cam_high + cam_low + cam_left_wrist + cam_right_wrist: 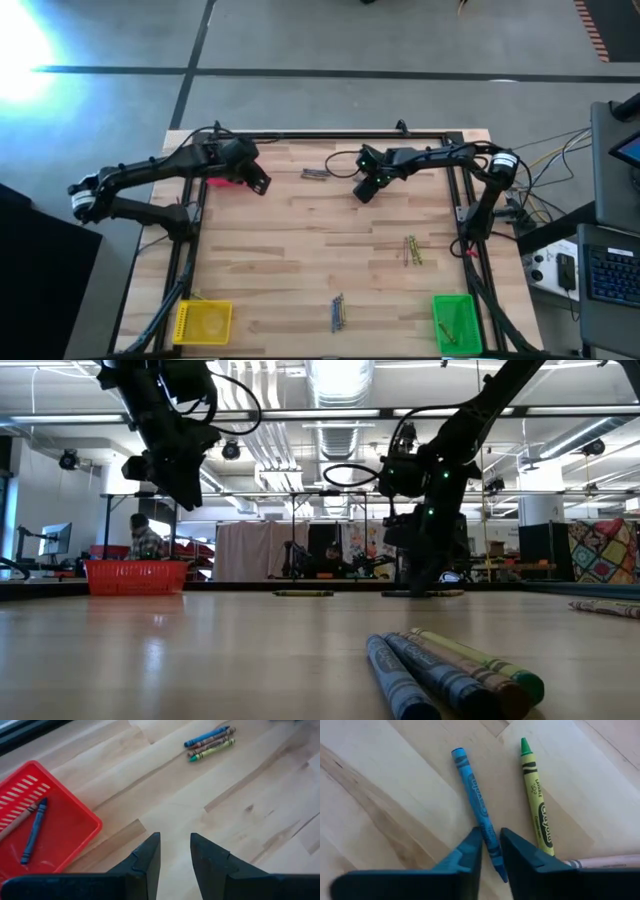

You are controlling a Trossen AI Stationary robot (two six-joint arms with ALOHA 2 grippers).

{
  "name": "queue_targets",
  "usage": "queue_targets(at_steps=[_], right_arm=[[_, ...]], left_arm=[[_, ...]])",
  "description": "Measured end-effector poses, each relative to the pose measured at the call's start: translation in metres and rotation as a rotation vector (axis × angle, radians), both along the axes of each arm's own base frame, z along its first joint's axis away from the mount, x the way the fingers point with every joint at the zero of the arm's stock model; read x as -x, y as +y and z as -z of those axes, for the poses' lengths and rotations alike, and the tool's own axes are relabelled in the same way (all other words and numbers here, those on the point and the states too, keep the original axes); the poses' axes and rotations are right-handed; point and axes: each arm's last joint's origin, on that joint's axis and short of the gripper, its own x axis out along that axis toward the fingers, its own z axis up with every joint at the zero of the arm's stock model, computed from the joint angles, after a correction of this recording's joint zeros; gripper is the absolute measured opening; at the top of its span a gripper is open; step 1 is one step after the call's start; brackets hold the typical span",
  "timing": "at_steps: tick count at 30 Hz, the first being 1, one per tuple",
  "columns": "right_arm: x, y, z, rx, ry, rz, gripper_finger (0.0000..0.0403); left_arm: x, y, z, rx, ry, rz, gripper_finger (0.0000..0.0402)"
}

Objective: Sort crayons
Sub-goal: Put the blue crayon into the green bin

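My right gripper (365, 190) (491, 845) is low over the far middle of the table, shut on a blue crayon (472, 790). A green crayon (536, 795) and a pale one (605, 861) lie beside it. My left gripper (258, 182) (175, 845) hangs open and empty above the table beside the red bin (225, 181), which holds a blue crayon (34, 832) and a brownish one (17, 820). A small cluster of crayons (315, 173) (210, 742) lies between the two grippers. My right gripper pinches the blue crayon between its two fingers, near its pointed end (492, 847). The fingers come from above and stand across the crayon. The crayon's blunt end (460, 757) reaches out ahead of the fingers, level with the table; whether it is lifted, I cannot tell.
A cluster of crayons (412, 250) lies right of centre and another (338, 313) (450, 675) near the front edge. A yellow bin (205, 320) stands at the front left and a green bin (455, 320) with crayons at the front right.
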Motion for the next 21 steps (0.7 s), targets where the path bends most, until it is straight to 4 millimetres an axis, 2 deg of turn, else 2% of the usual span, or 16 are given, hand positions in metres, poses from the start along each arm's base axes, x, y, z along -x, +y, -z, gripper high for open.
queue_targets(at_steps=[2, 5, 7, 9, 11, 15, 18, 21], right_arm=[[0.000, 0.001, 0.000, -0.016, -0.004, 0.018, 0.0021], [0.000, 0.007, -0.005, -0.082, -0.031, 0.056, 0.0015], [0.003, 0.020, -0.012, -0.156, -0.026, 0.059, 0.0013], [0.006, 0.040, -0.025, -0.197, -0.015, 0.058, 0.0012], [0.008, 0.061, -0.046, -0.201, -0.039, 0.047, 0.0012], [0.024, 0.116, -0.079, -0.230, -0.063, 0.032, 0.0011], [0.043, 0.157, -0.095, -0.272, -0.063, 0.061, 0.0011], [0.061, 0.190, -0.101, -0.308, -0.023, 0.122, 0.0011]], left_arm=[[-0.003, -0.001, 0.002, 0.005, 0.011, 0.012, 0.0088], [-0.006, -0.004, 0.005, 0.010, 0.024, 0.027, 0.0088], [-0.008, -0.005, 0.006, 0.010, 0.031, 0.046, 0.0088], [-0.009, -0.007, 0.006, 0.009, 0.034, 0.062, 0.0088], [-0.009, -0.009, 0.006, 0.007, 0.034, 0.072, 0.0088], [-0.010, -0.012, 0.005, -0.009, 0.040, 0.116, 0.0088], [-0.012, -0.012, 0.006, -0.029, 0.046, 0.145, 0.0088], [-0.017, -0.009, 0.006, -0.061, 0.025, 0.173, 0.0088]])
